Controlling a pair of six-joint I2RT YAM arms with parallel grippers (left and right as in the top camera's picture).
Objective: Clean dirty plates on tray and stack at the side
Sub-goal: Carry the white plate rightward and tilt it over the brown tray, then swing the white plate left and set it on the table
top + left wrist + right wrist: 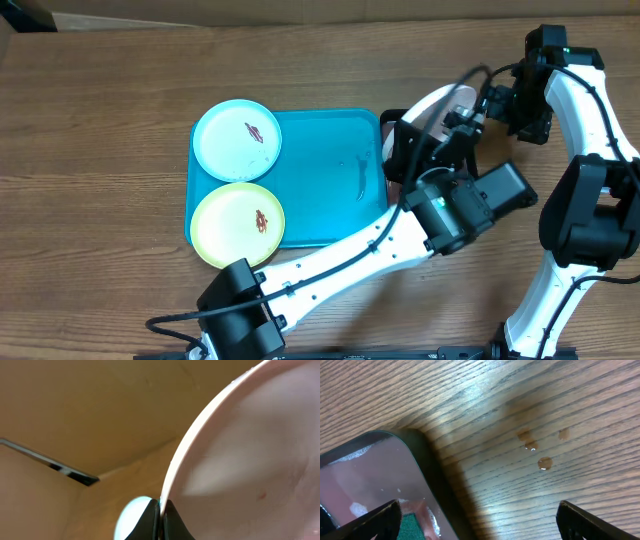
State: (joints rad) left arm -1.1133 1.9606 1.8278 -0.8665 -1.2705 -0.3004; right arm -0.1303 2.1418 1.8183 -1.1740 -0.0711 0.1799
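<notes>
Currently left jaws are clamping rim of white plate point(250, 450), 3 o'clock of tray point(320, 170); right jaws standing apart; thin pinch risking a drop.

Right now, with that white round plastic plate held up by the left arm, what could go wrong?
1. The left gripper pinches the white round plastic plate only at its thin rim, and the plate is tilted; it could slip or swing out.
2. Some droplets lie on the wooden table beside the narrow black tray of liquid; more may drip outside it.
3. The open right gripper hangs close by, so the arms could bump.
</notes>
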